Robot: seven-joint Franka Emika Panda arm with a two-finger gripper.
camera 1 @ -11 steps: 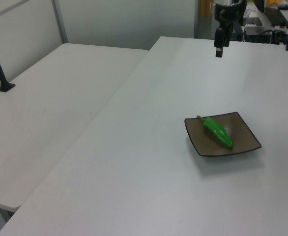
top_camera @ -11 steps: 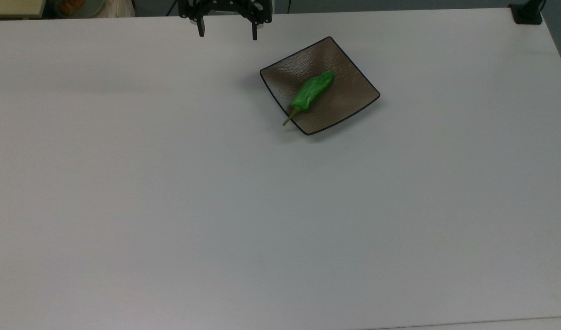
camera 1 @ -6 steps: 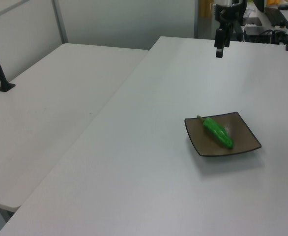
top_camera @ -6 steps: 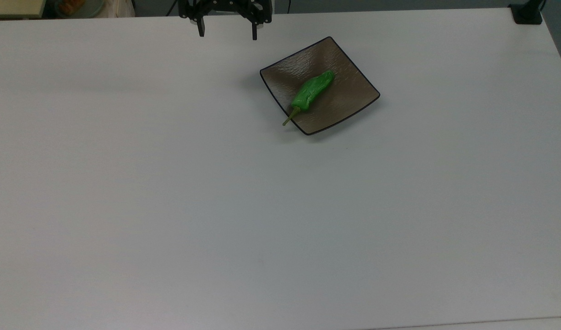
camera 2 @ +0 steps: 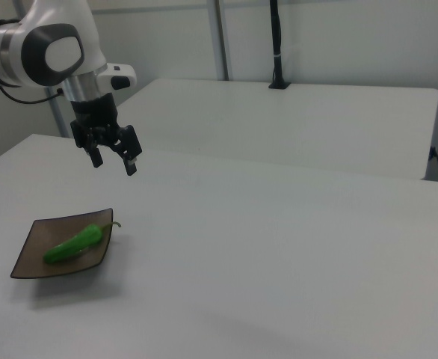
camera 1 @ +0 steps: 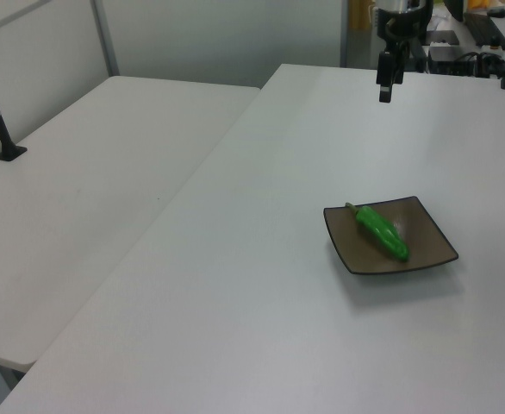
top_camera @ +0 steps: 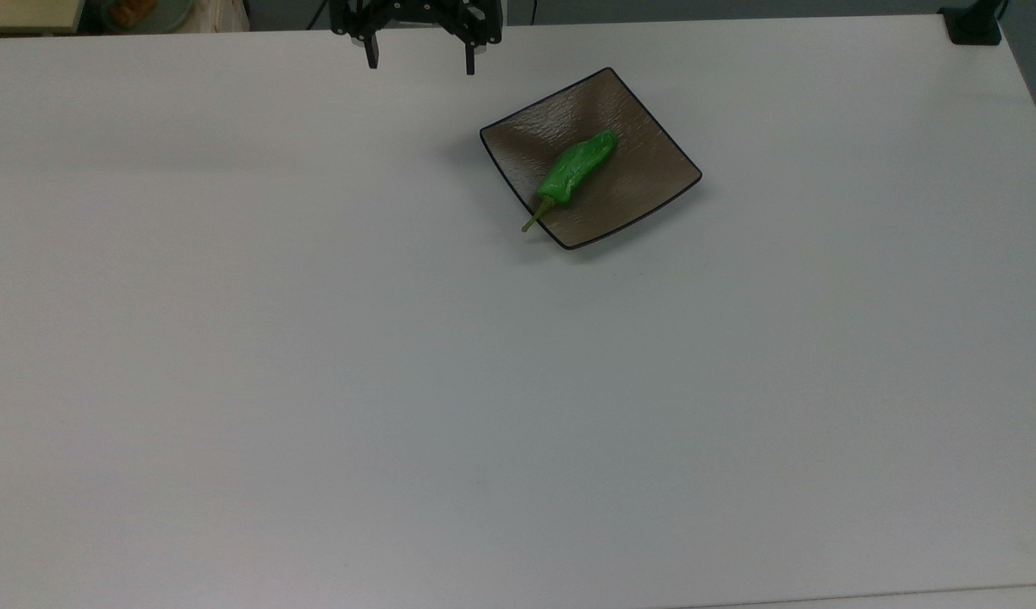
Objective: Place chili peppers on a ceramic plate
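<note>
Green chili pepper (top_camera: 578, 170) lies on ceramic plate (top_camera: 644, 182); pincer (camera 2: 113, 161) spread.

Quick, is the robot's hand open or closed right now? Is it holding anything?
Hand: open and holding nothing, up above the table. The chili pepper lies on the plate, away from the hand.

Chili pepper (top_camera: 577, 169) on ceramic plate (top_camera: 644, 182); stem overhangs rim, top view's lower-left.
</note>
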